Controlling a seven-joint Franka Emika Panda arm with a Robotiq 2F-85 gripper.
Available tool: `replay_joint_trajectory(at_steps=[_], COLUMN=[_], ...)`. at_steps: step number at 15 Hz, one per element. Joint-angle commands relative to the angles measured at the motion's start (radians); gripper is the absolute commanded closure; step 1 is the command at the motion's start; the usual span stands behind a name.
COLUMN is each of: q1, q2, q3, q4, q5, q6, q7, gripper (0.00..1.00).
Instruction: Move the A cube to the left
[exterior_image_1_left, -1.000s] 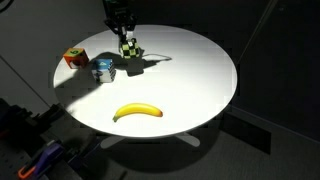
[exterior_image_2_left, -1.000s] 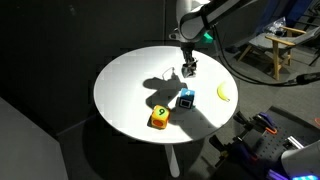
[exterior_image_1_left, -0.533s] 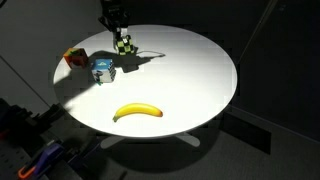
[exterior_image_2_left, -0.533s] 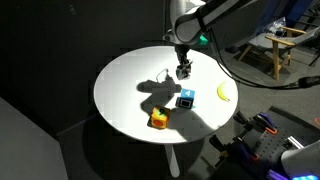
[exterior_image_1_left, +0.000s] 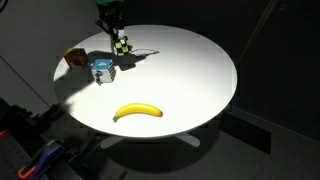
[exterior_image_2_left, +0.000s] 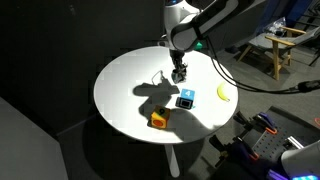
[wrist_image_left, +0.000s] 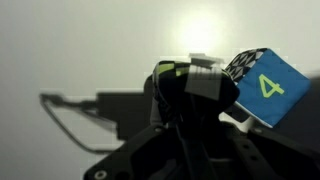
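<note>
Gripper: the gripper (exterior_image_1_left: 119, 39) hangs from the arm over the far part of the table (exterior_image_1_left: 190, 70), with its fingers pointing down. They are closed on a small cube at their tips.
Held thing: the A cube (exterior_image_1_left: 123, 46), black with yellow-green checks, sits between the fingers. In an exterior view (exterior_image_2_left: 179, 74) it is well above the table, clear of the surface.
Wrist view: a blue face marked 4, with a dark patterned face beside it, juts out next to the fingers. This is probably the blue-and-white cube.
Neighbours: the blue-and-white cube (exterior_image_1_left: 103, 69) is near. The orange-red cube (exterior_image_1_left: 74, 58) lies just beyond it, and the banana (exterior_image_1_left: 138, 112) is well apart near the front rim.
Done: the grasp looks made, and the cube is in the gripper's keeping.
Left to do: carry it to its spot on the left, set it down, open the fingers and withdraw. The release has not yet happened.
Uncertain: how much leftward travel remains cannot be judged from these views.
</note>
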Motion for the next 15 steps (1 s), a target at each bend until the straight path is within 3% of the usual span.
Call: replay_joint_trajectory(at_steps=[1, 15], q1=[-0.001, -0.004], q2=[0.032, 0.084], q3=[0.007, 0.007], q4=[0.019, 0.020], q5=[-0.026, -0.020], q6=[0.042, 0.116], q7=[-0.023, -0.026], gripper=[0.92, 0.93])
